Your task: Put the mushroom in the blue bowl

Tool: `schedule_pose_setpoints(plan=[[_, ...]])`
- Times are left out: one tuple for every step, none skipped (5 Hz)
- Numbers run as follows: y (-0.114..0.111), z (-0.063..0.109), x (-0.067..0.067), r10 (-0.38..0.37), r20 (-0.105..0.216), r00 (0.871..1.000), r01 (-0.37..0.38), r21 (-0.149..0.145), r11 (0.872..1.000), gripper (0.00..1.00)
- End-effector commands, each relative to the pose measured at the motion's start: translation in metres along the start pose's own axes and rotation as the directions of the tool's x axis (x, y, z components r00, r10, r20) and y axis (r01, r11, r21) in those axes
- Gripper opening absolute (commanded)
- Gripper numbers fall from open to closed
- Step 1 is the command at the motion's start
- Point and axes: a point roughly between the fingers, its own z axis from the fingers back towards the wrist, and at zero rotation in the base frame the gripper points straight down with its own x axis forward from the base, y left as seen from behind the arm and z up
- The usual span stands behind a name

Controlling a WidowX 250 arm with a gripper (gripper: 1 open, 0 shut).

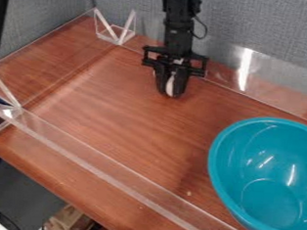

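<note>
Claw: the claw points down at the far side of the bench, pinched tight on the mushroom.
Mushroom: a pale sliver between the jaws, close above the wood.
Blue bowl: the blue bowl sits empty at the near right, well apart.
Doing it well: lift clear, carry over the rim, let go low over the middle.
Hard to see: cap hidden; whether it touches the bench, I can't tell.
</note>
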Motion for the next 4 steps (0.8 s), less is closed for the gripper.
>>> schedule_pose_setpoints(plan=[[0.0, 0.05, -0.006, -0.011, 0.11, 0.994, 0.014, -0.026, 1.0, 0.0], [-0.001, 0.045, 0.002, -0.012, 0.108, 0.994, 0.015, -0.026, 1.0, 0.0], [0.0, 0.037, 0.011, -0.012, 0.102, 0.995, 0.014, -0.019, 1.0, 0.0], [0.001, 0.027, 0.019, -0.011, 0.094, 0.995, 0.012, -0.012, 1.0, 0.0]])
